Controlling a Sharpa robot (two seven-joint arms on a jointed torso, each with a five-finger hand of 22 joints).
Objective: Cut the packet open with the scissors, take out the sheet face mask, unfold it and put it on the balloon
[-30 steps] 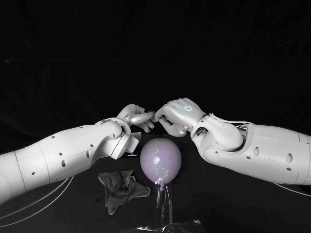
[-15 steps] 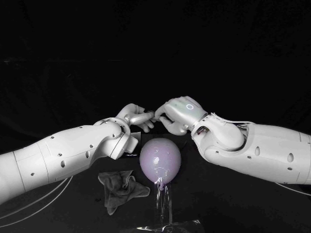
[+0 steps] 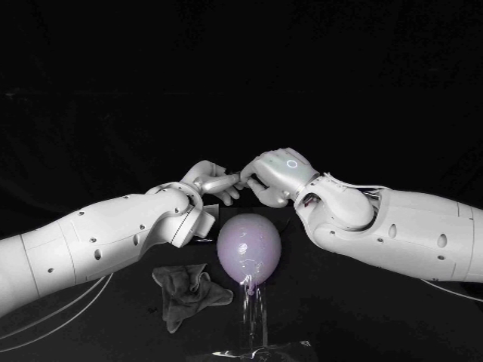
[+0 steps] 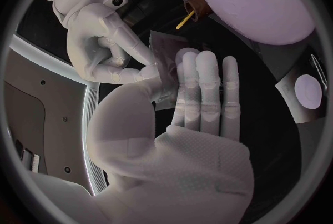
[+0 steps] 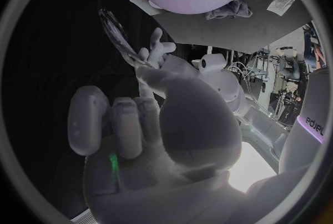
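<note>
Both hands meet above the balloon (image 3: pixel 249 249). The left hand (image 3: pixel 211 181) pinches the packet (image 4: pixel 168 60) between thumb and fingers, and the right hand (image 3: pixel 272 175) grips the same packet's other edge with curled fingers. The packet is flat and shiny, held up off the black table (image 3: pixel 394 317). Whether it is cut open, and what it holds, I cannot tell, and any print on it is too blurred to read. The pale purple balloon sits on the table below the hands, beside a crumpled dark cloth (image 3: pixel 187 290).
</note>
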